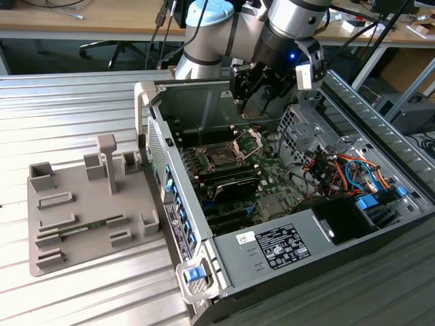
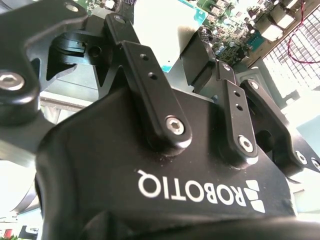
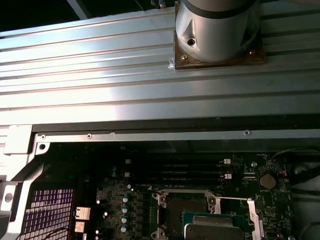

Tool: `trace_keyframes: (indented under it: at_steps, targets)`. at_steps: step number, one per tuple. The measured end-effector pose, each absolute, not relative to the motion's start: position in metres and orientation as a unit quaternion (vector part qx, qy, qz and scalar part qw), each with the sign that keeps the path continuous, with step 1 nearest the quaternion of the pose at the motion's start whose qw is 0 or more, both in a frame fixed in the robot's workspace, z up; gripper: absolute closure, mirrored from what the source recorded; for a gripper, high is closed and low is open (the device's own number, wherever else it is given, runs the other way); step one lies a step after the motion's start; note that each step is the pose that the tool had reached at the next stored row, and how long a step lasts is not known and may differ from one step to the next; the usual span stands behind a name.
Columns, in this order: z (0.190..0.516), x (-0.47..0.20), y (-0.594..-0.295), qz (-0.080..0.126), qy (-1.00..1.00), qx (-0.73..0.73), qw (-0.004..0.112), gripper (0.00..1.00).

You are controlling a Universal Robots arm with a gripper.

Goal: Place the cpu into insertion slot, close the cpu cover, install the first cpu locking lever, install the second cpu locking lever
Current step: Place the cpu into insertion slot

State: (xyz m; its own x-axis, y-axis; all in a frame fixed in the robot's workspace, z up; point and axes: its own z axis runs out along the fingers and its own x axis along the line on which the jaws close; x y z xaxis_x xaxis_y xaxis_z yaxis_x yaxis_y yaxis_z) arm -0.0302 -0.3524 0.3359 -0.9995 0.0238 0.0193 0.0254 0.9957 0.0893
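My gripper hangs inside the open computer case, above and a little behind the insertion slot. It is shut on the cpu, a small flat square held between the fingertips. In the second wrist view the black fingers clamp the pale cpu from both sides. In the first wrist view the cpu's silver-grey top floats beside the black, silver-rimmed insertion slot. The cpu cover stands swung up, open, at the socket's right side.
Long black memory slots lie in front of the socket. The case wall, a drive cage, coloured cables and the power supply ring the board. A grey fixture tray sits on the ribbed table at the exterior view's left.
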Motion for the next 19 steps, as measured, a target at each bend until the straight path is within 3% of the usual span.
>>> trace_keyframes:
  at_steps: [19]
  targets:
    - [0.332, -0.042, -0.352, -0.045, -0.999, -0.012, 0.009, 0.46]
